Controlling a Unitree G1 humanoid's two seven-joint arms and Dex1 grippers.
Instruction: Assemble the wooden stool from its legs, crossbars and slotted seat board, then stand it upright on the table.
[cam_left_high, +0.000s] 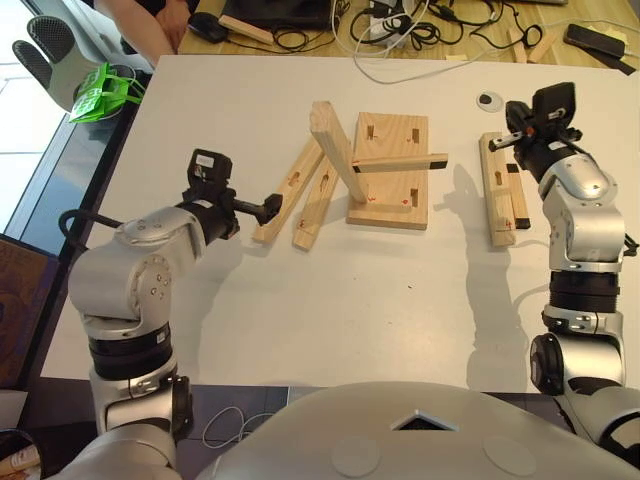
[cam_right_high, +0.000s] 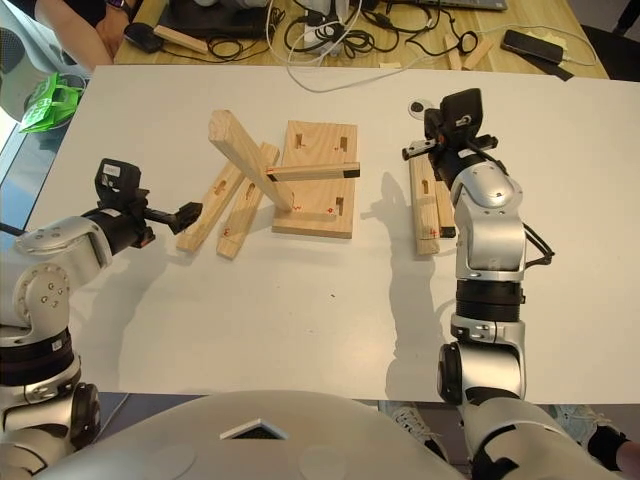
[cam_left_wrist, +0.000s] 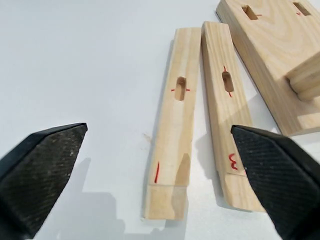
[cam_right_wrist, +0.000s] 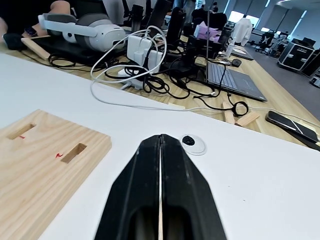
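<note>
The slotted seat board (cam_left_high: 395, 200) lies flat mid-table. One leg (cam_left_high: 335, 150) stands tilted in it, and a crossbar (cam_left_high: 400, 162) with a black tip sticks out of that leg to the right. Two more legs (cam_left_high: 288, 190) (cam_left_high: 315, 205) lie side by side left of the board. My left gripper (cam_left_high: 272, 207) is open at the near end of the leftmost leg (cam_left_wrist: 172, 145), which lies below and beyond its fingers (cam_left_wrist: 40, 175). A fourth leg (cam_left_high: 495, 188) and a black-tipped crossbar (cam_left_high: 517, 200) lie at the right. My right gripper (cam_right_wrist: 160, 142) is shut and empty above their far end.
A small white round disc (cam_left_high: 489, 99) lies on the table behind the right gripper. Beyond the table's far edge is a wooden desk with cables (cam_left_high: 400, 25), a headset (cam_right_wrist: 80, 25) and a phone (cam_left_high: 598, 40). A green bag (cam_left_high: 100, 92) sits off the left edge.
</note>
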